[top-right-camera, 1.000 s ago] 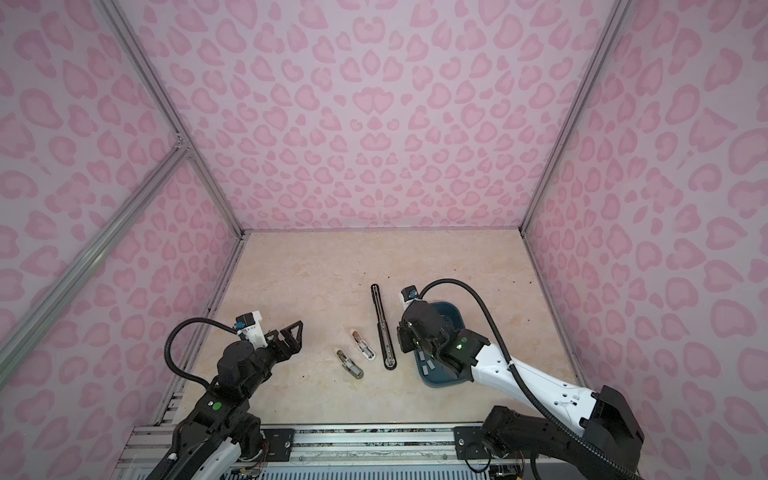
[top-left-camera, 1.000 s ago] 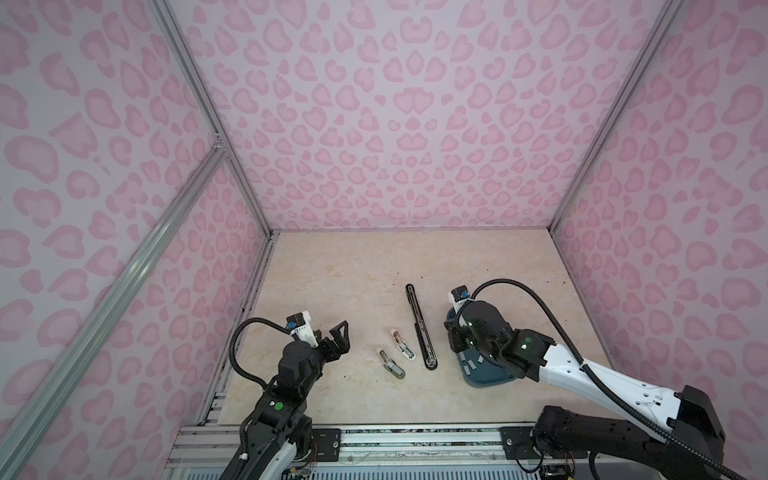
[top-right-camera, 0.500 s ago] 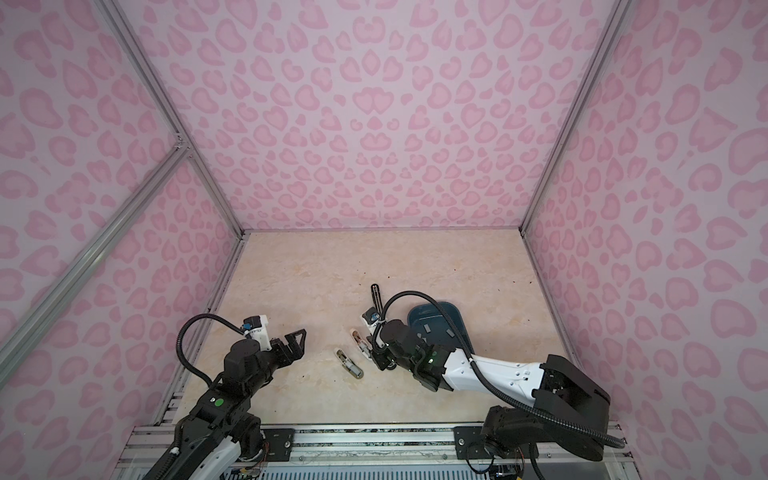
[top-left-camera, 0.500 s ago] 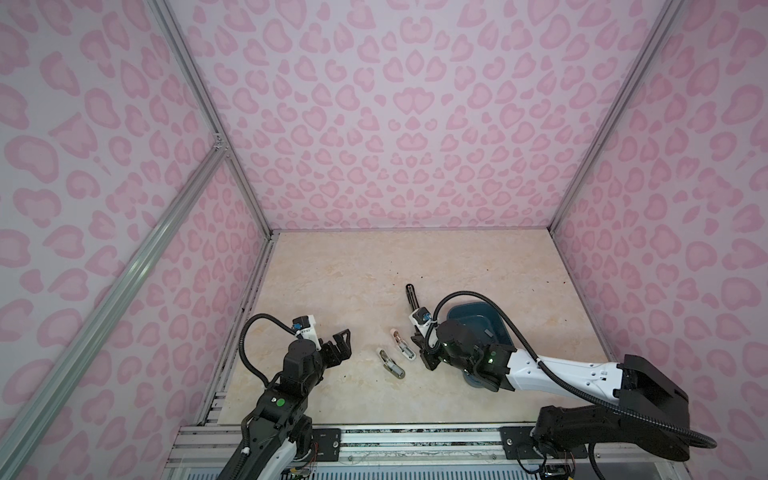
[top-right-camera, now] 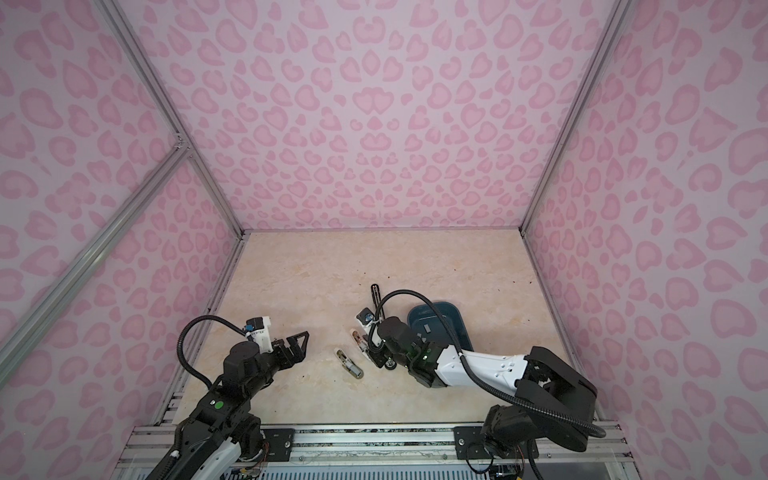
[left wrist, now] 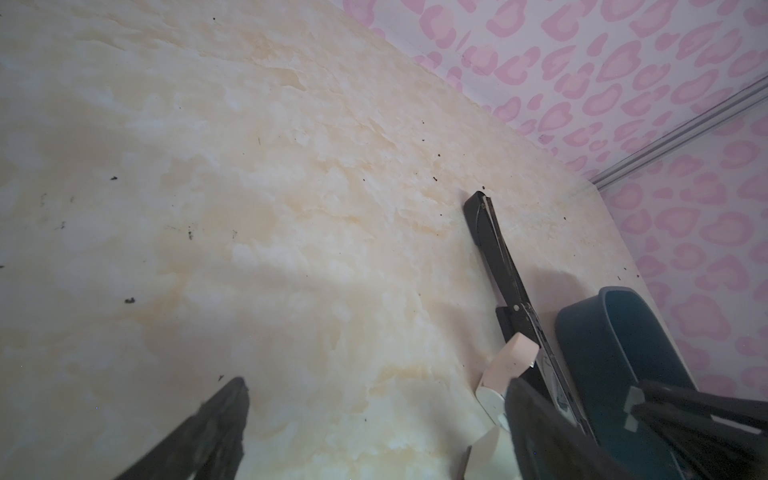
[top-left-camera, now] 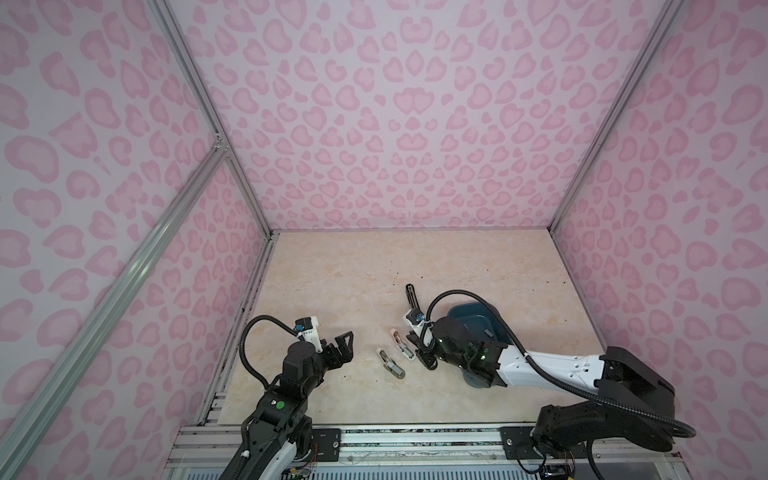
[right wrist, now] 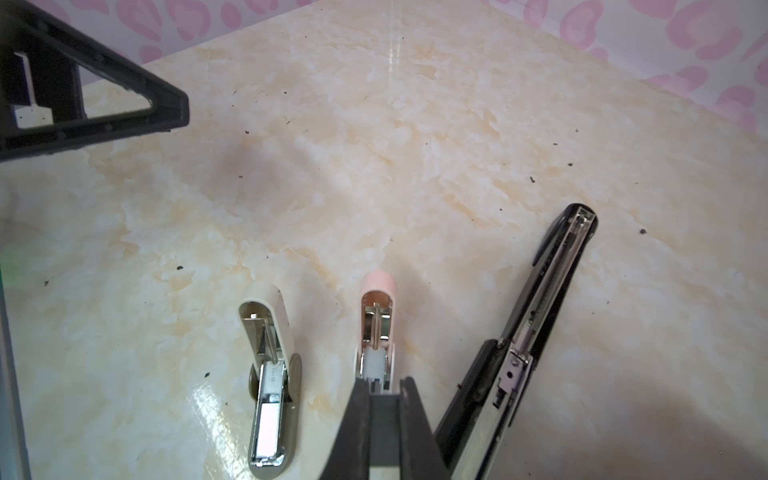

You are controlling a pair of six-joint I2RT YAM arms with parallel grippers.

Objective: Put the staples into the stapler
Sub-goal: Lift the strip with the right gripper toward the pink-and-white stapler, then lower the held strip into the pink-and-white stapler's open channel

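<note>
Three staplers lie opened flat: a white one (right wrist: 270,374) (top-left-camera: 390,365), a pink one (right wrist: 376,320) (top-left-camera: 400,341) and a long black one (right wrist: 552,299) (top-left-camera: 411,297). My right gripper (right wrist: 384,388) (top-left-camera: 415,352) is shut on a grey strip of staples (right wrist: 384,424), its tips still in the air, nearing the pink stapler's open channel. More staples (top-right-camera: 427,328) lie in the blue tray (top-right-camera: 436,309). To the left of the white stapler, my left gripper (top-left-camera: 343,347) (left wrist: 378,395) hovers open and holds nothing.
The blue tray (top-left-camera: 469,316) sits right of the black stapler, partly under my right arm. Pink patterned walls close in the beige table (top-left-camera: 353,270) on three sides. A metal rail (top-left-camera: 374,440) runs along the front edge.
My right gripper has swung left from over the blue tray toward the pink stapler, carrying the strip. My left gripper has dropped slightly and stays open.
</note>
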